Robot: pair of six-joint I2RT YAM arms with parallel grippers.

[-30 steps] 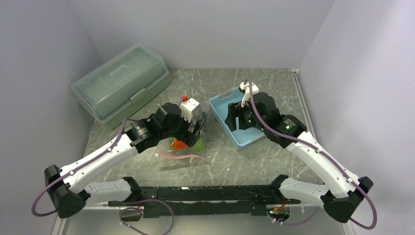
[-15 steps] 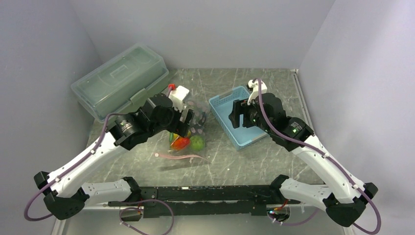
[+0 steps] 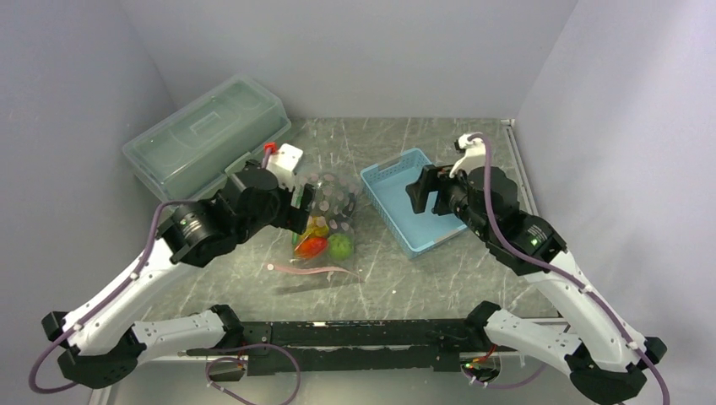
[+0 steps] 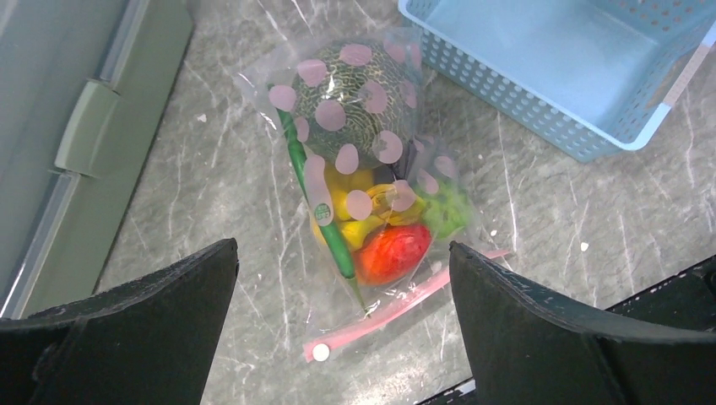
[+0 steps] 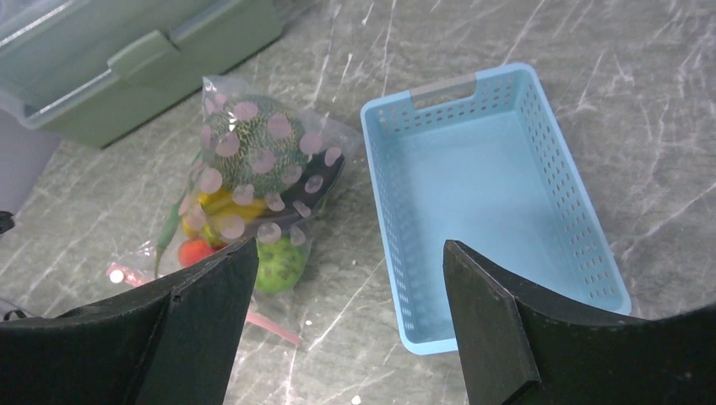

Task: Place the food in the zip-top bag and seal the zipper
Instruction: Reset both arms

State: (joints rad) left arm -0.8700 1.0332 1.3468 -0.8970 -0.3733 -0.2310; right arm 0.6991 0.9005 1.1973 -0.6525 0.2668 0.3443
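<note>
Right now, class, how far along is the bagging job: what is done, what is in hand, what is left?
Done: the food lies inside the zip-top bag, and the basket is empty. In hand: nothing; the left gripper and right gripper are both open. Left: the zipper, which I cannot confirm is sealed.

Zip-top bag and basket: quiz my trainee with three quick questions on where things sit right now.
1. True or false: the light-blue basket holds food.
2. The zip-top bag lies: A) in the basket; B) on the table beside the basket; C) on a shelf.
3. Are the left end effector and right end effector open or shut?
Key: 1 false, the food is in the bag; 2 B; 3 both open, holding nothing.
</note>
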